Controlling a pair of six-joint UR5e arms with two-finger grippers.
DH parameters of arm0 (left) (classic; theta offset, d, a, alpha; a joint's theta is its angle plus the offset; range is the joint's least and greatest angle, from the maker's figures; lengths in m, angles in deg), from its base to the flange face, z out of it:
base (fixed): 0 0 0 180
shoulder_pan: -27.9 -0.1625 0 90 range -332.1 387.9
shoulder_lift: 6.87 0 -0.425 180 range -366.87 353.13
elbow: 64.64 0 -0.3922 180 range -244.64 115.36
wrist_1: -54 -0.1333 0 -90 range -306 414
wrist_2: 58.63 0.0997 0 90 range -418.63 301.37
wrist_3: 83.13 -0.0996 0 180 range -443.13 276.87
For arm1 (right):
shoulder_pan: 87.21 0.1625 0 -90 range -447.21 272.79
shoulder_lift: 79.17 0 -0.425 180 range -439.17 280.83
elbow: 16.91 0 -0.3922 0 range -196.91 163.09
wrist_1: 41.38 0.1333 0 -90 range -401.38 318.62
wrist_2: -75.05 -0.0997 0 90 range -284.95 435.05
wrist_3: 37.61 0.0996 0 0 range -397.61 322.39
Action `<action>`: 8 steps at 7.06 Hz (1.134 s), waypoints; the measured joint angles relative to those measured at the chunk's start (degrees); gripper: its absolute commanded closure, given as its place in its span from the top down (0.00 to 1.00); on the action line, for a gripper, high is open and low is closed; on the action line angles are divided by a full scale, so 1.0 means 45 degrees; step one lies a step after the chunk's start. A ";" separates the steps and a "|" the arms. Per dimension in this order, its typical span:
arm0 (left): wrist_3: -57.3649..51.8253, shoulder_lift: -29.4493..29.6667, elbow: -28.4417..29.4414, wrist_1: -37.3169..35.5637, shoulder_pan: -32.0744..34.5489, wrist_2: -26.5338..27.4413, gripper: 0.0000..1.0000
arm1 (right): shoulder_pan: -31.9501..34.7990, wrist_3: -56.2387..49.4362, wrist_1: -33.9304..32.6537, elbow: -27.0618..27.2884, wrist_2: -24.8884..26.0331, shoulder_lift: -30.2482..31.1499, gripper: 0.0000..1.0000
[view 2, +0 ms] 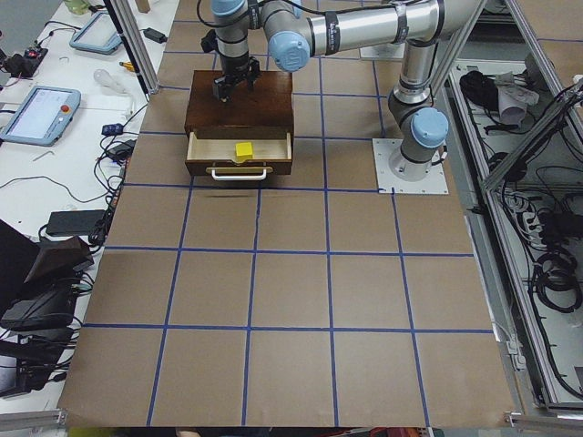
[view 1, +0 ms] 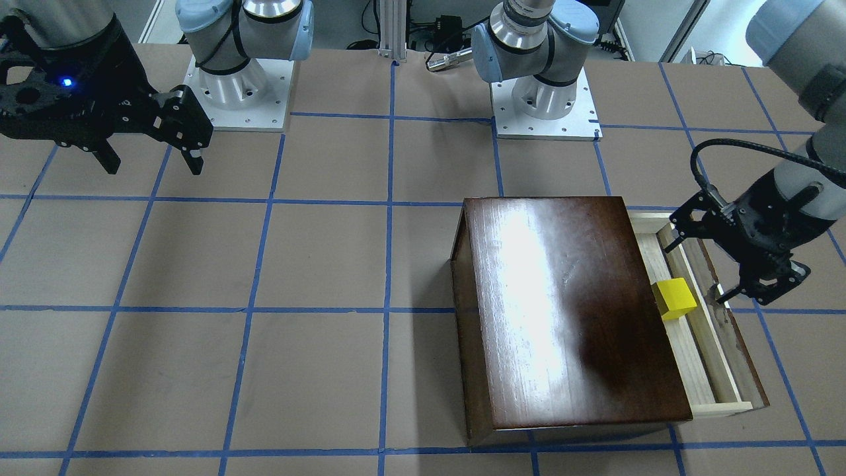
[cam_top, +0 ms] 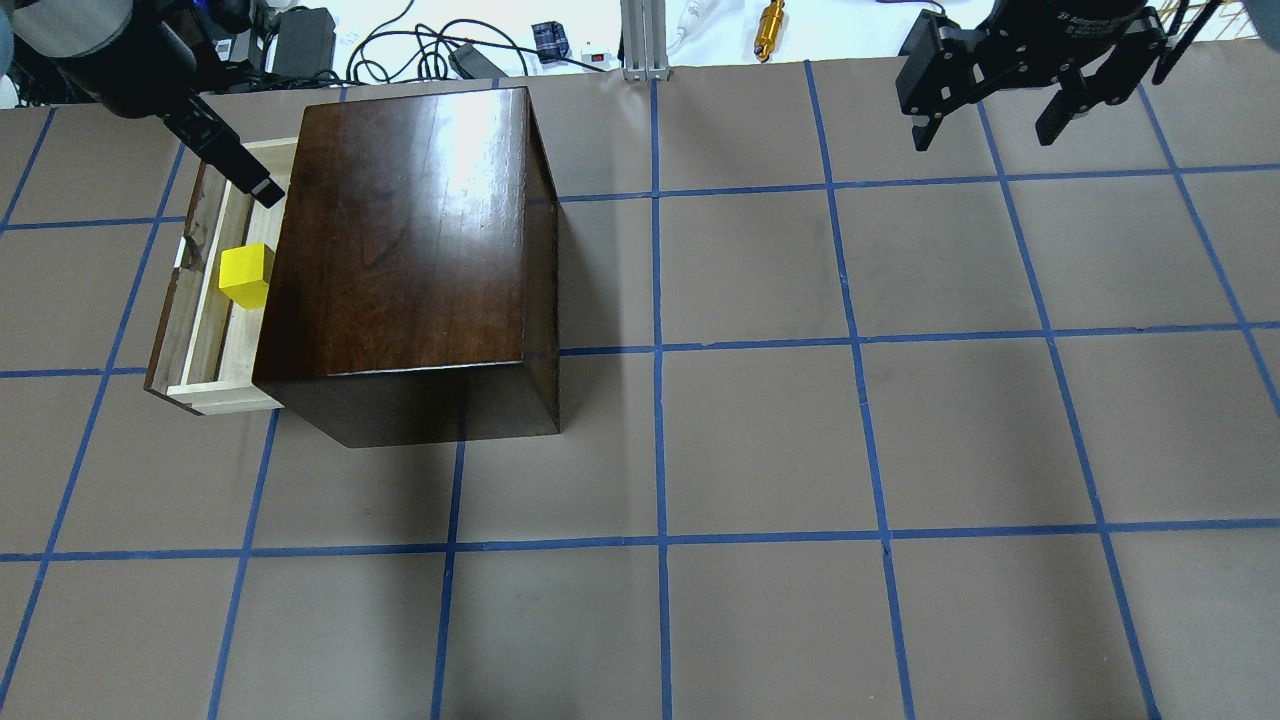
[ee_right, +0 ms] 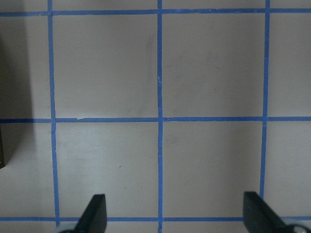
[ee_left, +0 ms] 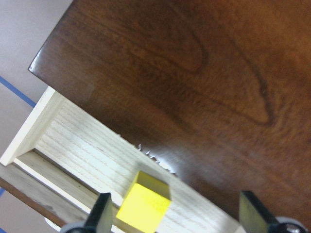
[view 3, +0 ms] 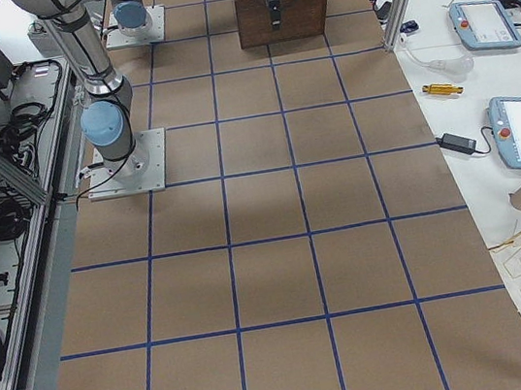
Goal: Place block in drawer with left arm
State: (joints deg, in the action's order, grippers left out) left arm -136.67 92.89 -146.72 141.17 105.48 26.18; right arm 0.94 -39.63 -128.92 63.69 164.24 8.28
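One wide-open, empty left gripper [ee_left: 176,216] hovers over the pulled-out drawer [view 1: 720,408] with the block [view 1: 674,299] sitting loose inside, so the drop looks done, while the right gripper [view 1: 153,165] idles open, well clear.

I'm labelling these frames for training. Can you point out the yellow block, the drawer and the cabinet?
block [view 1: 673,293]: front-facing view, on its top face.
drawer [view 1: 722,408]: front-facing view, on its pale end wall.
cabinet [view 1: 555,297]: front-facing view, on its glossy top.
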 measured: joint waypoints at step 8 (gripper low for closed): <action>1.1426 -0.1440 -0.1099 -0.0048 0.2649 0.1191 1.00 | -0.0001 0.0000 0.0000 0.0000 -0.0002 -0.0006 1.00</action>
State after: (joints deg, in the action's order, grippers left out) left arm -85.26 86.41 -151.67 140.96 117.40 31.54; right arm 0.94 -39.64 -128.92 63.69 164.23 8.26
